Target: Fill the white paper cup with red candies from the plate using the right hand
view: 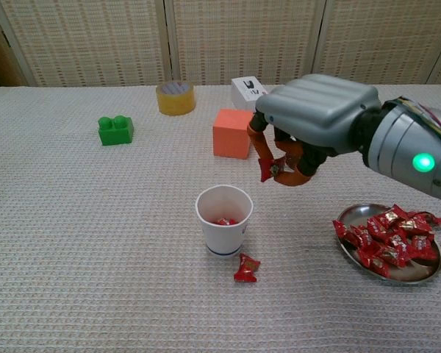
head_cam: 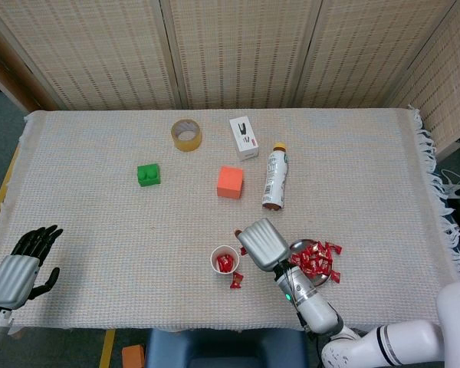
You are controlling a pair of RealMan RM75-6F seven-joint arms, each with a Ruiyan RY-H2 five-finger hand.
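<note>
the right hand (view: 298, 143) pinches one red candy (view: 268, 168) above the white paper cup (view: 223, 220); light, crinkly, slippery, best gripped mid-wrapper.

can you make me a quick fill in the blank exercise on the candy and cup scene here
1. The right hand pinches a red candy in the air above and to the right of the white paper ____.
2. One loose candy lies on the cloth just in front of the ____.
3. The pile of red candies sits on a metal ____.
4. The left hand holds ____.

Missing words: cup; cup; plate; nothing
</note>
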